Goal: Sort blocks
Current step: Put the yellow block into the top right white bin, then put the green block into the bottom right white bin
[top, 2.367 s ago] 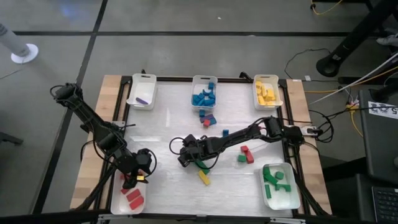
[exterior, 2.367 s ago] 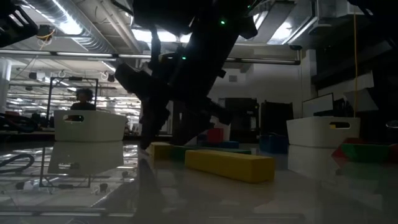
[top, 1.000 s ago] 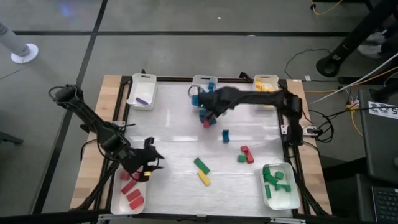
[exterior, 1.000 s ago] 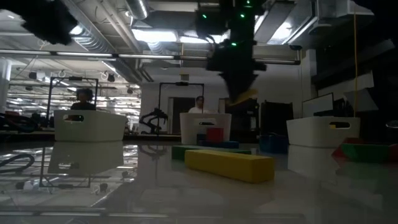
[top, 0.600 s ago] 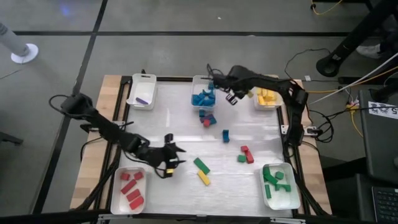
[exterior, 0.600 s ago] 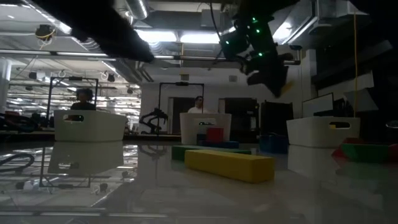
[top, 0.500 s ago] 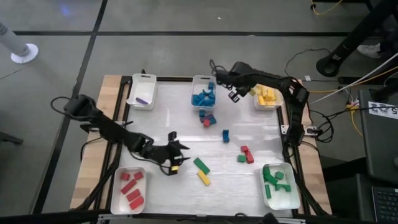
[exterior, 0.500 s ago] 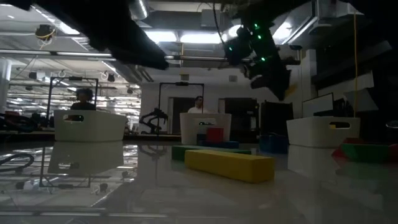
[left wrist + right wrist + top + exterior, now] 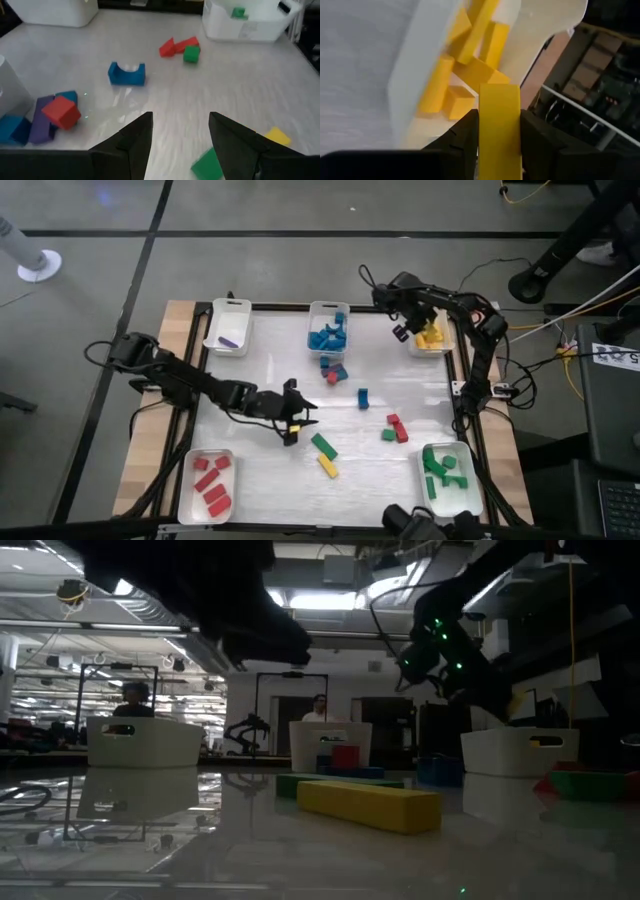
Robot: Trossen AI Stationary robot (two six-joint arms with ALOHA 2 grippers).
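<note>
The right pincer [image 9: 499,131] pinched a small solid yellow bar block [image 9: 499,120] across its two broad faces, just above the near rim of the white rectangular plastic tray of yellow blocks [image 9: 428,342] at the table's far right corner. The bar looked light, rigid and smooth, so I judged a squeeze across the flat sides, near the middle, the safest hold; an end grip might have let it swing. Its long axis ran straight out from the fingers, toward that tray. Well away from the tray, the left pincer [image 9: 179,131] hung spread and empty over the white table [image 9: 250,370].
</note>
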